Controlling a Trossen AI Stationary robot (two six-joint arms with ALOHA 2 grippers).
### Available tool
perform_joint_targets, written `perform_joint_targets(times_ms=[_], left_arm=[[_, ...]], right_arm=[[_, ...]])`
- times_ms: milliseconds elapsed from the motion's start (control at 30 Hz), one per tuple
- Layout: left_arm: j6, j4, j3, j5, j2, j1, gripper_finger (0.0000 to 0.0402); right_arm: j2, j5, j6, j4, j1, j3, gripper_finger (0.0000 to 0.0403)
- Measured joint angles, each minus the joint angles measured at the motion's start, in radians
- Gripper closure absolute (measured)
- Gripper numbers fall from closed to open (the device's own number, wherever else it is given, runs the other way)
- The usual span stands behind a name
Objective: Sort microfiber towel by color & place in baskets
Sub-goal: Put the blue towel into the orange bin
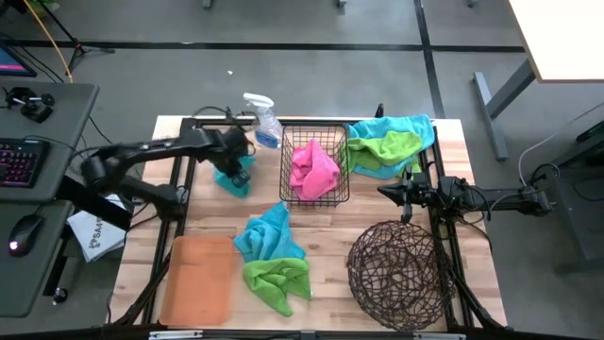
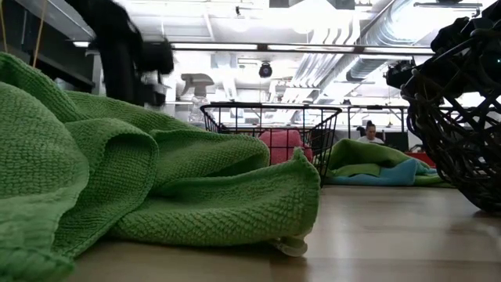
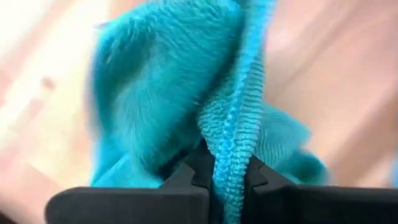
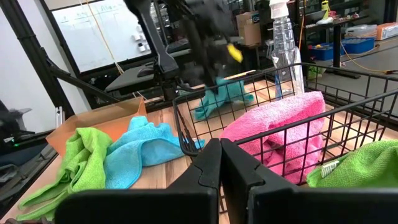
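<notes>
A teal towel [image 1: 233, 179] lies at the table's far left, beside the clear spray bottle [image 1: 261, 119]. My left gripper [image 1: 231, 163] stands over it, pointing down, shut on it. The black wire basket [image 1: 332, 196] holds a pink towel [image 1: 313, 168]. A blue towel [image 1: 268, 234] and a green towel [image 1: 279, 280] lie in a heap near the front middle. The orange tray [image 1: 198, 280] is at the near left and the round twig basket [image 1: 401, 274] at the near right. My right gripper [image 1: 402, 195] waits shut right of the wire basket, holding nothing. My left gripper pinches a raised fold of the teal towel [image 3: 231, 149] between its two fingers [image 3: 194, 167]. It comes from above, pointing steeply down. The towel bunches up under the fingers, and its lower part [image 4: 205, 112] lies on the table.
A pile of blue and green towels [image 1: 389, 142] lies at the far right corner. The spray bottle stands just beyond the left gripper. Bare wood shows between the tray, the wire basket and the towel heap. A person [image 2: 369, 131] sits in the room behind.
</notes>
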Motion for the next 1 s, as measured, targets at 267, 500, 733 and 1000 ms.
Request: perform_joint_targets(times_ms=[267,500,733,1000], left_arm=[[-0.018,-0.204,0.209,0.150,-0.401,-0.169,0.0400],[-0.302,-0.471,0.306,0.321,-0.517,-0.495,0.0401],[-0.625,-0.455,0.297,0.288,-0.464,-0.923,0.0401],[-0.836,-0.165,0.111,0.354,-0.386,-1.273,0.0401]], right_arm=[[0.000,0.000,0.000,0.000,0.000,0.000,0.0402],[0.000,0.000,0.000,0.000,0.000,0.000,0.0402],[0.000,0.000,0.000,0.000,0.000,0.000,0.0402],[0.000,0.000,0.000,0.000,0.000,0.000,0.0402]])
